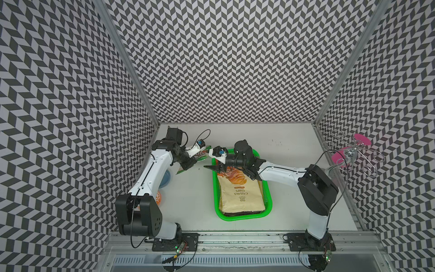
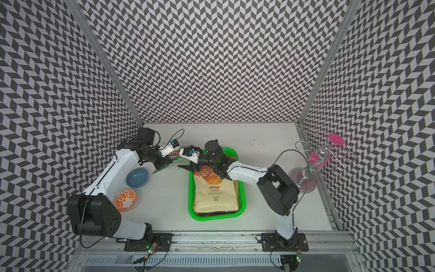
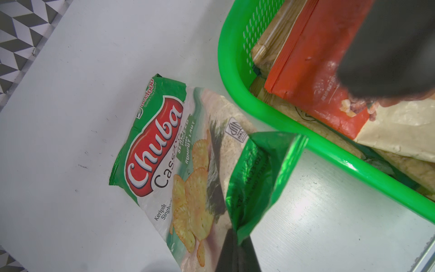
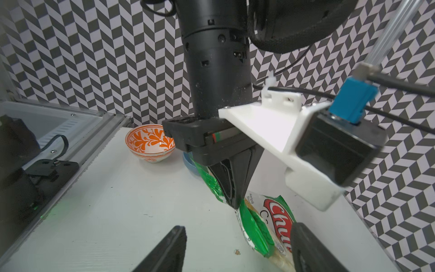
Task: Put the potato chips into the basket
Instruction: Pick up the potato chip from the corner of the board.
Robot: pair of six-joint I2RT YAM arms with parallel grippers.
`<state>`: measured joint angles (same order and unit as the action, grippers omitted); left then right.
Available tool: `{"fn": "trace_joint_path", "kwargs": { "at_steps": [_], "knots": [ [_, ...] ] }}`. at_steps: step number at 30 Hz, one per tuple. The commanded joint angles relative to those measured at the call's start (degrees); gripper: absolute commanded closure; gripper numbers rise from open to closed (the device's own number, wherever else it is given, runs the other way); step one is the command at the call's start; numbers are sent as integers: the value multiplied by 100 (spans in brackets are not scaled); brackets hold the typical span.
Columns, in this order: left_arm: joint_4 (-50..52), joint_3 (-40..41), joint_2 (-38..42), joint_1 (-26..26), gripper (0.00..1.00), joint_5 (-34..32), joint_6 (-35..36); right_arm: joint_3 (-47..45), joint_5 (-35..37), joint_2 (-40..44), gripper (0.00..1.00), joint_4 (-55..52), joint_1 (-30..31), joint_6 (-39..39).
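Okay, my left tool (image 4: 231, 202) is pinched tight on the green end seam of the Chuba bag (image 3: 164, 153), and the rest trails down toward the bench (image 1: 188, 200). In both top views the bag sits mid-frame, just left of the basket (image 1: 269, 200)'s upper-left corner, with its long axis slanting lower-left to upper-right. My right tool (image 4: 237, 235) gapes wide and holds nothing; the bag shows between its jaws. The basket, with the cassava chips bag (image 1: 240, 190) on top, lies right of my grip, so I reckon it's a short carry rightward.
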<state>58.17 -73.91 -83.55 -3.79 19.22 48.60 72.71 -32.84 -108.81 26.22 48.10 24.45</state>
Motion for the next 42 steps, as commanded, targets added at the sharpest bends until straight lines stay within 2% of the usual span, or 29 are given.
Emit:
{"fn": "trace_joint_path", "kwargs": {
  "at_steps": [1,12,17,26,30,35,39,42],
  "knots": [
    [89,-53,190,-35,100,200,81,127,-58,-220,29,193,98,97],
    [118,-66,373,-34,100,304,71,400,219,-552,36,-11,278,88],
    [140,-47,409,-34,100,309,71,422,525,-579,45,89,345,95],
    [238,33,481,-26,100,293,167,361,1309,-527,27,215,367,295],
    [263,87,519,-31,100,285,216,306,1669,-488,27,236,363,370],
    [288,61,524,-31,100,275,229,330,1577,-482,28,-8,353,587],
    [292,2,535,-30,100,275,221,294,1393,-510,32,-40,358,567],
    [308,-18,552,-32,100,308,214,244,1331,-500,38,74,358,476]
  ]
}}
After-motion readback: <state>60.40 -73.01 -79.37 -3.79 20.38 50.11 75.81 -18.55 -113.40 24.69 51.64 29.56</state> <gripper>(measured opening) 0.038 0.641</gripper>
